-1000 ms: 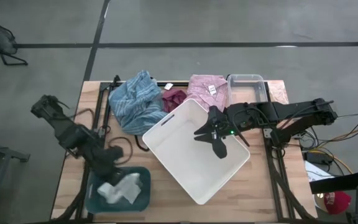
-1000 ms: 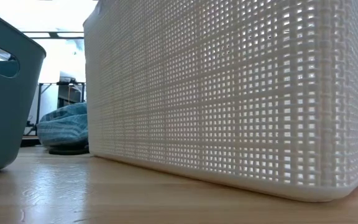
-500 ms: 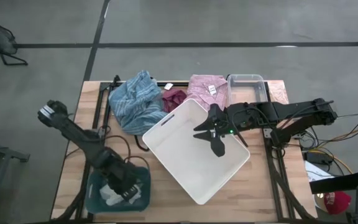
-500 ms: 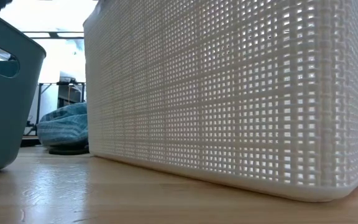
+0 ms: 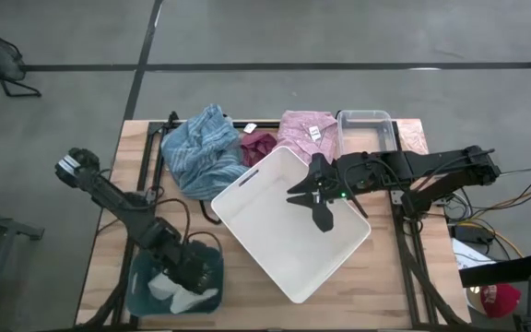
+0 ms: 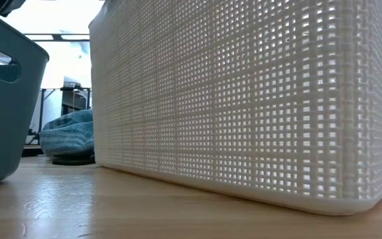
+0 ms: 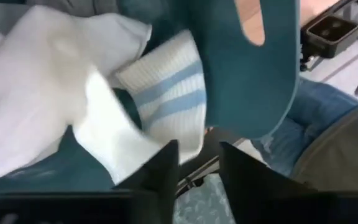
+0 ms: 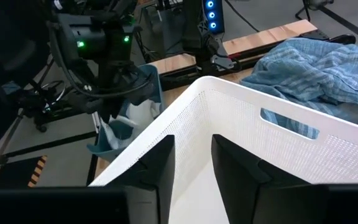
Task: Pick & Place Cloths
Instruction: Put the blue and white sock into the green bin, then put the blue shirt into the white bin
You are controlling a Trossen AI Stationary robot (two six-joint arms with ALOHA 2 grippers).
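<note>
My left gripper (image 5: 194, 273) (image 7: 199, 165) is open, down inside a teal bin (image 5: 212, 258) at the table's near left. A cream-white cloth (image 7: 36, 93) (image 5: 167, 290) and a white sock with blue stripes (image 7: 166, 93) lie in that bin, just ahead of the fingers. My right gripper (image 5: 325, 198) (image 8: 191, 165) hovers open over a white basket (image 5: 275, 244). The blue striped cloth (image 5: 206, 152), maroon cloth (image 5: 258, 145) and pink cloth (image 5: 302, 129) with its white tag (image 5: 316, 133) rest on the table's far side. My left gripper stands open in the teal bin with the cream-white cloth's lower edge (image 7: 132, 165) right beside one finger (image 7: 163, 165); whether that finger touches the cloth I cannot tell. Nothing lies between the two fingers.
A clear plastic container (image 5: 367, 124) sits at the far right next to the pink cloth. The white basket's mesh wall (image 6: 244, 99) fills the low view, with the teal bin (image 6: 5, 99) to its left. Black cables (image 5: 187, 221) lie between bin and basket.
My left gripper has moved toward the table's near edge and down into the teal bin. The cream-white cloth, bunched high at the bin's rim a second ago, now lies lower inside the bin. The right arm has kept still.
</note>
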